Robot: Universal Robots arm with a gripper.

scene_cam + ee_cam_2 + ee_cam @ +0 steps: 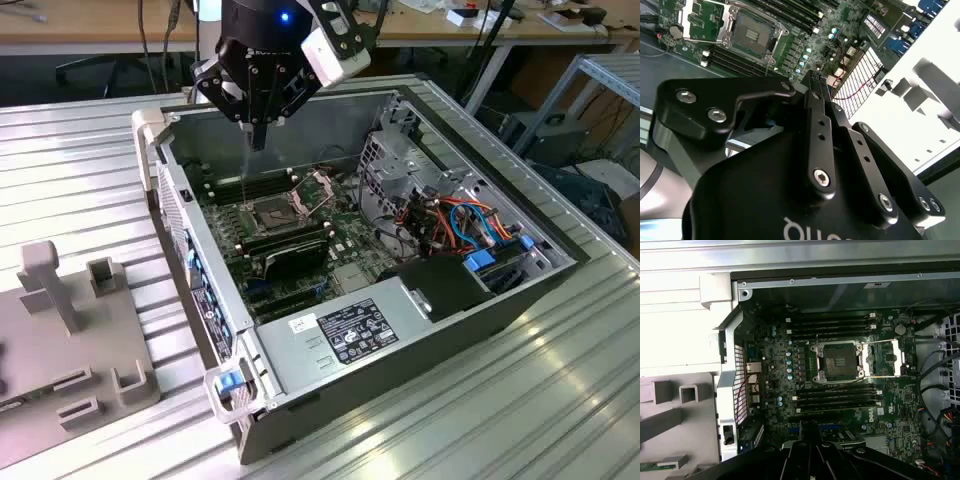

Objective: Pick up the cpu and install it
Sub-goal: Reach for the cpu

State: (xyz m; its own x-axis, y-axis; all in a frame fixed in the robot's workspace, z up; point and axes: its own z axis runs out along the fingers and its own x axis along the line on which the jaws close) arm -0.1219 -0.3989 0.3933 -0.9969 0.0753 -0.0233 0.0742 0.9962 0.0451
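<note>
Gripper (258,143), fingers (257,120) closed on nothing visible, hangs near the case (205,300) corner above the empty socket (272,212); keeping vertical looks wise

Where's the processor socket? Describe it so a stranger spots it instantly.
Look inside the open computer case at the green motherboard. Between two banks of long black memory sticks sits the socket: a dark square, with its metal frame swung open beside it.
</note>
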